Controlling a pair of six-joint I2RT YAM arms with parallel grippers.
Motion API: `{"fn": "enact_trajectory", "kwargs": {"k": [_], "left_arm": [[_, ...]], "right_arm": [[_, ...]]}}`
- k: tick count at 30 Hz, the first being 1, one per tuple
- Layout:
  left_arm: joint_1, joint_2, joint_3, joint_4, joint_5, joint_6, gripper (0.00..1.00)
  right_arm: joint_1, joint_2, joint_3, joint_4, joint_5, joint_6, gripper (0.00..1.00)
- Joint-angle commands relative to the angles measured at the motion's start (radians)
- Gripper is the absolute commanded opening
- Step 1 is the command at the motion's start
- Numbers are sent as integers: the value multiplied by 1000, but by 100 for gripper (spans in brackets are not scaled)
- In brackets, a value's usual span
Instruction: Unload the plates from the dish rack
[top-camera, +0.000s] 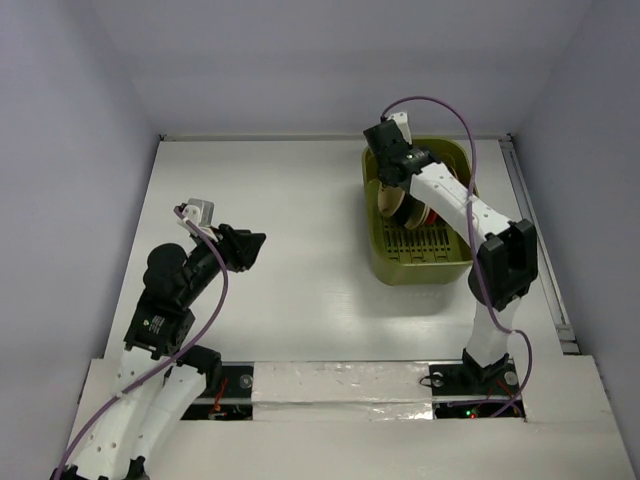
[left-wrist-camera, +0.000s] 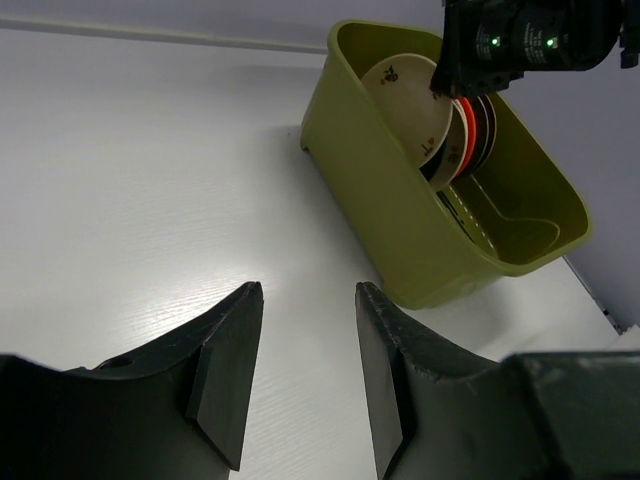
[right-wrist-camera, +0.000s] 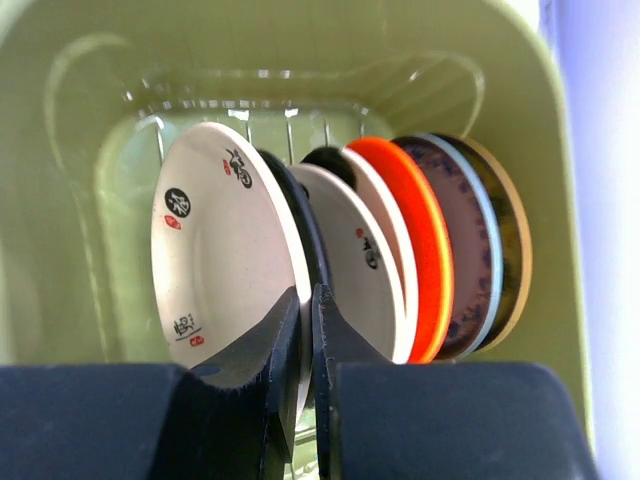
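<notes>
Upper right of the overhead view: olive-green plastic dish rack (top-camera: 420, 268) holds small round plates (right-wrist-camera: 425, 240) on edge. My right pincer (right-wrist-camera: 308, 297) is narrowed to a slit on the rim of the front beige plate (right-wrist-camera: 215, 250), black plate (right-wrist-camera: 300, 195) just behind. My left pincer (left-wrist-camera: 305, 370) gapes wide over the white table (left-wrist-camera: 150, 180), lower centre of its frame.

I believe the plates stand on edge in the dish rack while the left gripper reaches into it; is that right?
Not quite: the top view shows the right gripper, not the left gripper, reaching into the dish rack. The plates do stand on edge.
</notes>
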Motion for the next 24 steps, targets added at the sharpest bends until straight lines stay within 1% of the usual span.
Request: {"fn": "enact_trajectory", "kwargs": {"k": [1,6,9,13,16,17,19,20,22,23,24], "left_arm": [[7,-12,-3,55,14,5,39],[7,-17,-3,52,14,5,39],[7,-18,-3,52,5,5,39],[7,-24,2,50,-10,5,39],[17,-32,6,49,-29,3,38],[17,-35,8,47,-42,3,38],[27,-47,13,39,-64,2,37],[27,-59,13,36,-90,2,36],[37,-70,20,24,-121,0,34],[37,-82,23,19,-151,0,33],[37,-89,23,19,-165,0,32]], "right_arm": [[23,-84,91,-13,80,-16,0],[34,-121,125,-42,119,-22,0],[52,-178,134,-56,162,-18,0],[96,-305,152,-39,154,-16,0],[152,-347,143,25,27,-4,0],[168,-354,135,49,-49,4,0],[217,-336,114,128,-139,34,0],[234,-292,114,152,-212,47,0],[271,-224,128,206,-258,91,0],[302,-147,160,233,-294,123,0],[316,-106,180,249,-311,142,0]]}}
